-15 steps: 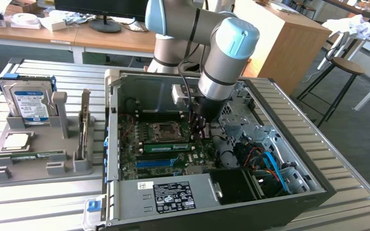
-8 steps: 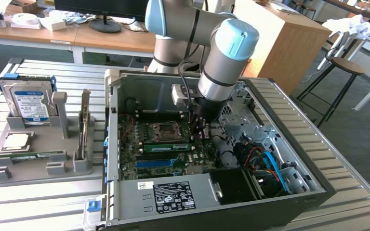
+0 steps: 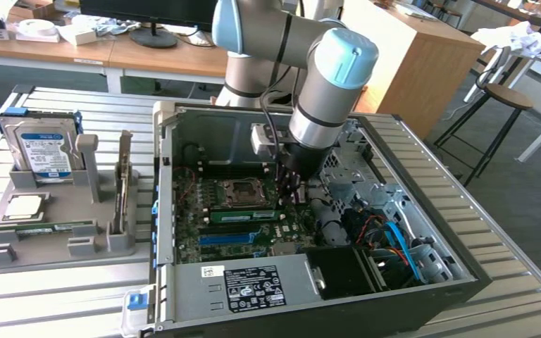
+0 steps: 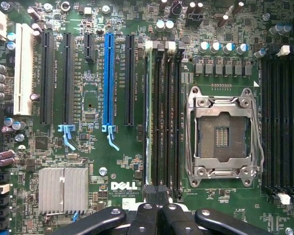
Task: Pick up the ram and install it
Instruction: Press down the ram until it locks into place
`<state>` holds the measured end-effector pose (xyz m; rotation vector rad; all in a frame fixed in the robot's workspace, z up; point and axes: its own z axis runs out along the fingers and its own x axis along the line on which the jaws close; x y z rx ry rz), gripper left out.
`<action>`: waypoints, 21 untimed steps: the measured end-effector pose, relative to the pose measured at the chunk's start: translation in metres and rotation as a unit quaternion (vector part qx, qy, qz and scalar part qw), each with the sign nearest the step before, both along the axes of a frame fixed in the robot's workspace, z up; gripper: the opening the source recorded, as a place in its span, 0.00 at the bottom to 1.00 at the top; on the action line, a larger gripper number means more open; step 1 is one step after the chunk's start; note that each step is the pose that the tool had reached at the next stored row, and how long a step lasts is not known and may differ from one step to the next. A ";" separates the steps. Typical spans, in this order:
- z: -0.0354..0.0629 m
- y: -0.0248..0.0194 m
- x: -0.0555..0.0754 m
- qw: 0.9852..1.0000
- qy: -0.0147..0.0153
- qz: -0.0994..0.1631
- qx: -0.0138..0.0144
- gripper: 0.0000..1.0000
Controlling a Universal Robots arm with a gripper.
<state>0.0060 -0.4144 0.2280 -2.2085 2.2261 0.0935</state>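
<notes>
The ram (image 3: 245,215) is a thin green stick standing on edge in a memory slot on the motherboard, beside the empty processor socket (image 3: 237,190). In the wrist view the ram (image 4: 147,112) shows edge-on in the slot furthest from the socket (image 4: 222,132). My gripper (image 3: 290,193) reaches down into the open computer case at one end of that slot. Its black fingertips (image 4: 157,192) are shut together right over the end of the stick. Whether they touch it I cannot tell.
A grey holder tray (image 3: 54,246) on the exterior view's left carries a hard drive (image 3: 43,148), a silver processor (image 3: 23,206) and another green stick (image 3: 45,227) standing on edge. Case walls, a power supply (image 3: 251,289) and cables (image 3: 393,236) hem in the gripper.
</notes>
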 end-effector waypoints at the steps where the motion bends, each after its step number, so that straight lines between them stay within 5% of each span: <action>1: 0.0000 0.0000 0.000 1.000 0.000 0.000 0.000 0.10; 21: -0.0025 0.0000 0.000 1.000 0.000 0.000 0.000 0.10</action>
